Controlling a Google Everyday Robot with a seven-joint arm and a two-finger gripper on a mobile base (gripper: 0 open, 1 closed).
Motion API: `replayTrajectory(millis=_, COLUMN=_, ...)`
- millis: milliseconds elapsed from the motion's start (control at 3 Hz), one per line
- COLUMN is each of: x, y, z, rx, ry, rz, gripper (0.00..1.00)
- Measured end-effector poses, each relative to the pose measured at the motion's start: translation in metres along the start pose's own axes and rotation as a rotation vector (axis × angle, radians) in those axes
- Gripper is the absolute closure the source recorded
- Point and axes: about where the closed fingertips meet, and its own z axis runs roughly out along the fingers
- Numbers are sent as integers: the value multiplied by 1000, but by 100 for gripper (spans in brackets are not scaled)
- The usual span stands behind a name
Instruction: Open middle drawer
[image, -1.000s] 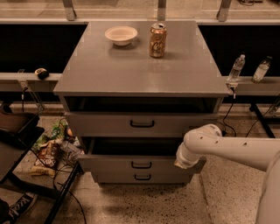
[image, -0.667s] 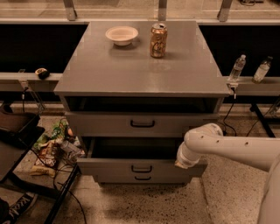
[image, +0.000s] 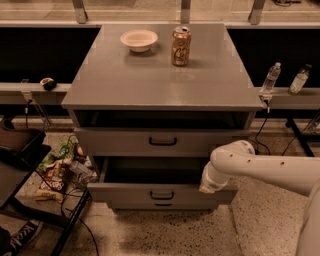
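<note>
The middle drawer (image: 125, 192) of the grey cabinet stands pulled out toward me. Its flat grey front carries a small black loop handle (image: 162, 195), and its plain grey inside (image: 150, 171) shows. My white arm reaches in from the right. My gripper (image: 207, 188) is at the end of the arm, at the right end of the drawer's front, by the top edge. The arm's wrist hides how the gripper meets the drawer.
The top drawer (image: 115, 141) with a longer black handle sits slightly out. The lowest drawer front (image: 130, 204) is shut. A bowl (image: 139, 39) and a can (image: 181, 46) stand on the cabinet top. Snack bags (image: 57, 172) and a dark rack (image: 20, 150) lie at left; bottles (image: 270, 79) stand at right.
The middle drawer has slid a little further out toward me, showing more of its inside. My gripper has stayed almost in place.
</note>
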Motion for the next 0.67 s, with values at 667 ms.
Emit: replayTrajectory(millis=667, x=0, y=0, z=0, rx=0, ry=0, rz=0, gripper=11)
